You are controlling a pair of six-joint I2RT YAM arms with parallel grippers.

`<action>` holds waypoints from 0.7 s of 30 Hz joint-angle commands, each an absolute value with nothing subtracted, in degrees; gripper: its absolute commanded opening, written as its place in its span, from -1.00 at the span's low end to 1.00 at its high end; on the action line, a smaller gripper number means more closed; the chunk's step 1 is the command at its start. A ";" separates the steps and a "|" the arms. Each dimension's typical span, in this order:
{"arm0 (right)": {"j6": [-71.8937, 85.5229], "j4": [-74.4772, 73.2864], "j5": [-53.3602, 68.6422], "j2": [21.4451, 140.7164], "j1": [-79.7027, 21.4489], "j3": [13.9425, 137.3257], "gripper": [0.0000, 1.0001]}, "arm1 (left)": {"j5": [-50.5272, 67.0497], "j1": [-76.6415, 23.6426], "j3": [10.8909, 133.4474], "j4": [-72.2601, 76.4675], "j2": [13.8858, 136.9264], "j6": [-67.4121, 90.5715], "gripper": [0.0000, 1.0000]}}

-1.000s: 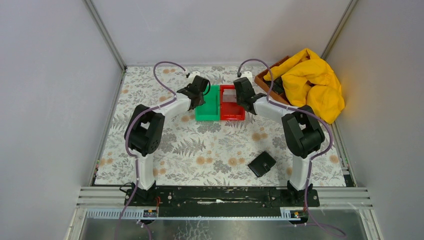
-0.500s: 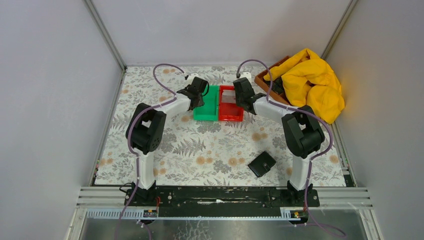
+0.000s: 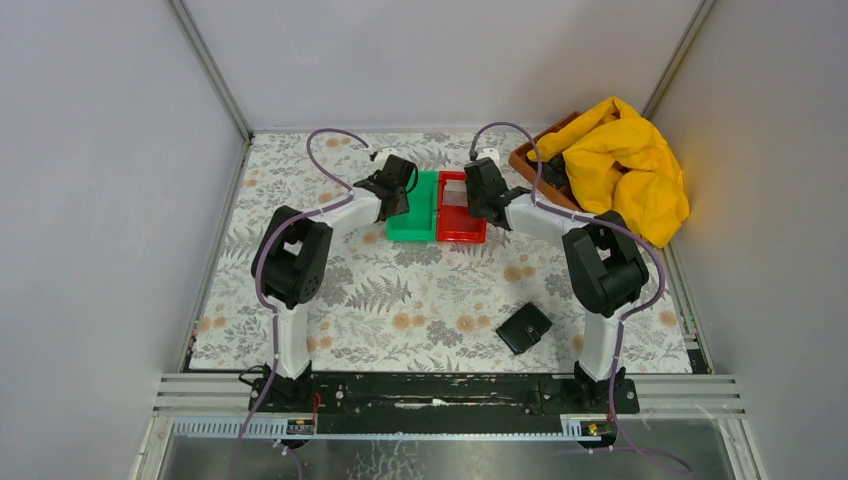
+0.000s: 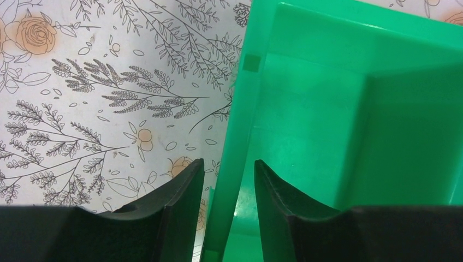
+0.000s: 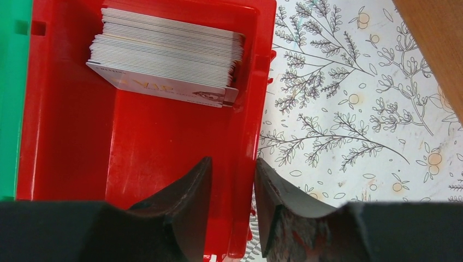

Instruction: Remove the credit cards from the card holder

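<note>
The card holder (image 3: 524,327), black and folded shut, lies on the table's near right, far from both grippers. A stack of credit cards (image 5: 169,54) rests in the far end of the red bin (image 5: 71,136). My right gripper (image 5: 233,161) is open and straddles that bin's right wall, with a gap showing at the inner finger. My left gripper (image 4: 226,164) is open astride the left wall of the green bin (image 4: 327,109), nothing clamped. In the top view the left gripper (image 3: 395,195) and right gripper (image 3: 480,200) flank the two bins at the far middle.
The green bin (image 3: 415,215) and the red bin (image 3: 462,225) stand side by side, touching. A yellow cloth (image 3: 625,160) lies heaped over a brown tray (image 3: 527,160) at the far right. Grey walls enclose the flowered table (image 3: 400,300).
Both grippers' jaws have widened around the bin walls. The two bins and the grippers have shifted slightly left.
</note>
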State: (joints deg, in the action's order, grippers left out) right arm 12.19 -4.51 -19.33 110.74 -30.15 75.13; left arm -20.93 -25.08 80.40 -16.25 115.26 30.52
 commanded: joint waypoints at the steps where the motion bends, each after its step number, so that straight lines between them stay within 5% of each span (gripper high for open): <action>1: 11.69 -4.40 -18.98 107.63 -30.90 75.86 -0.16 | -21.00 -24.87 79.43 -14.50 113.68 30.35 -0.04; 21: 12.47 -4.13 -21.31 99.30 -30.45 70.84 -0.15 | -21.19 -27.33 75.53 -14.15 109.30 31.17 -0.07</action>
